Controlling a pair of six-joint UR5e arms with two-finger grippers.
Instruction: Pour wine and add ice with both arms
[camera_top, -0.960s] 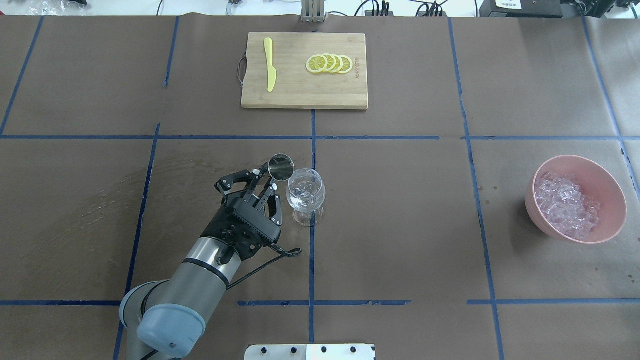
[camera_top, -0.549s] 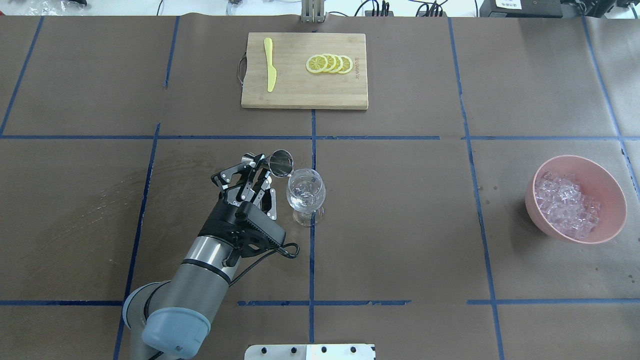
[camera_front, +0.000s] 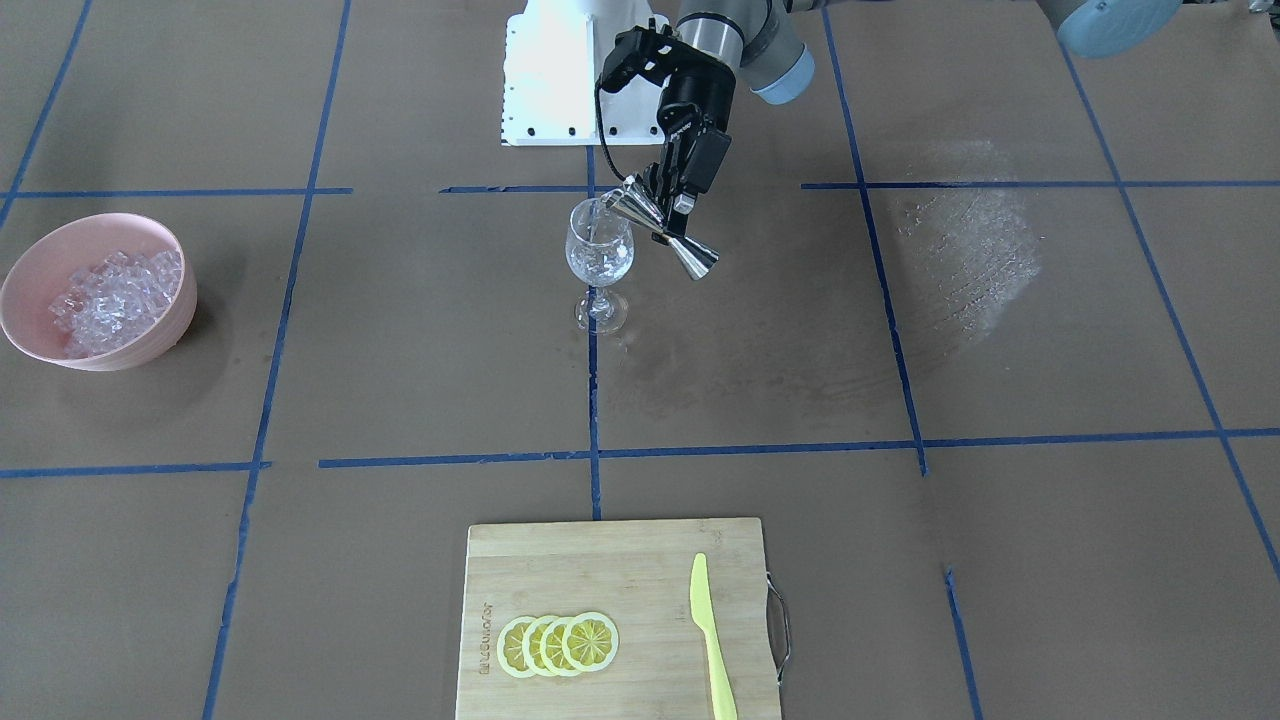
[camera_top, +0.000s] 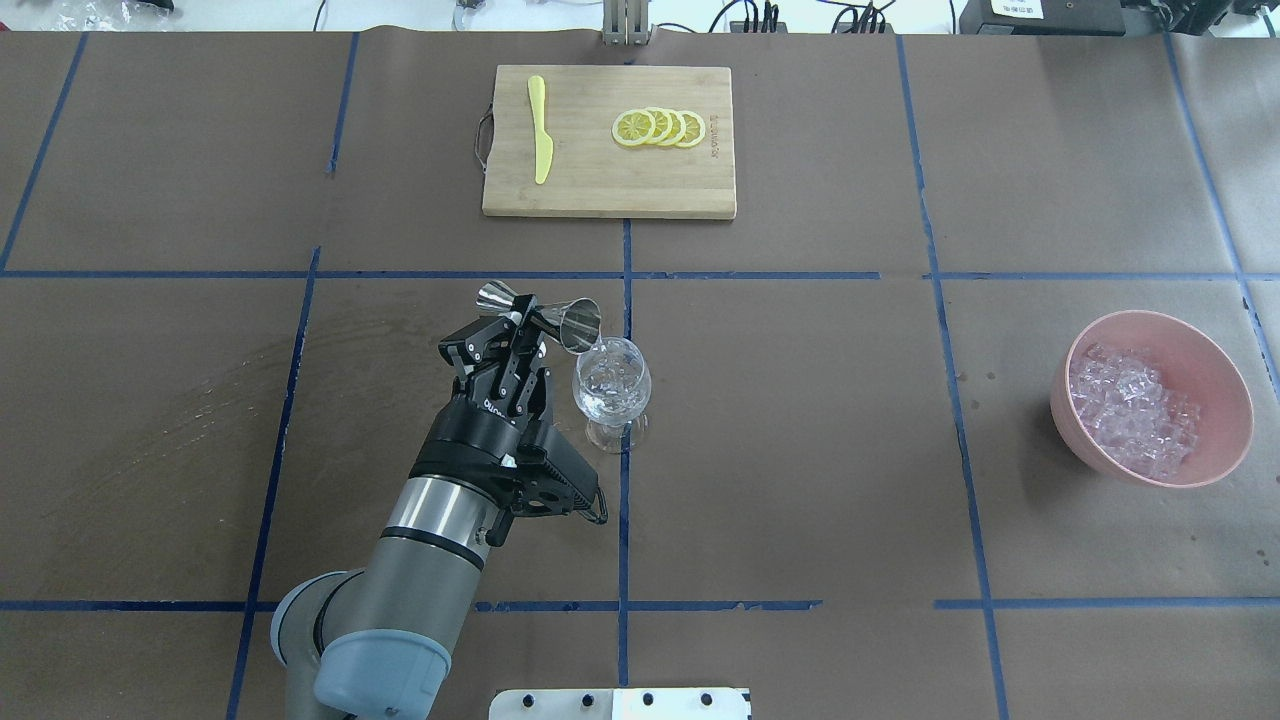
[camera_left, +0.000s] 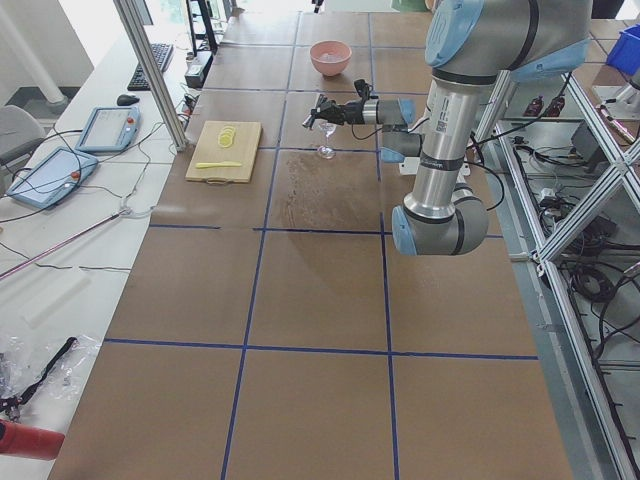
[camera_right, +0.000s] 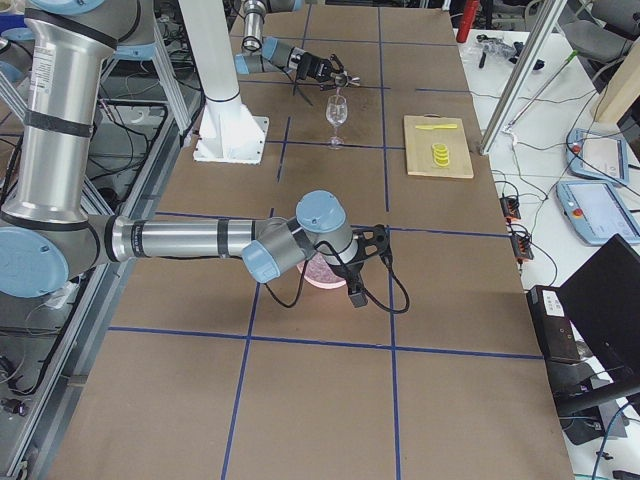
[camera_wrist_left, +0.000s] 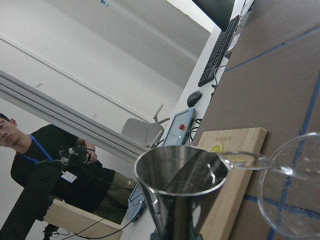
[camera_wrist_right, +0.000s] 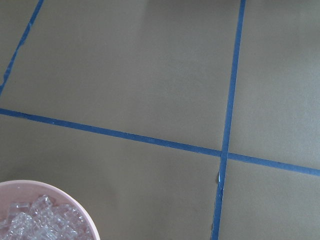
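Left claw (camera_top: 527, 313) pinched the steel jigger (camera_top: 580, 325) at its narrow waist, tipping wine (camera_wrist_left: 247, 161) into the stemmed glass (camera_top: 611, 385). The glass looked fragile and the metal slippery. Right claw (camera_right: 360, 275) was open and empty; ice (camera_top: 1130, 410) filled the pink bowl (camera_top: 1235, 400).

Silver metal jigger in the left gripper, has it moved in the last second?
Yes. The silver metal jigger has tipped sideways, mouth toward the clear wine glass, which stayed put.
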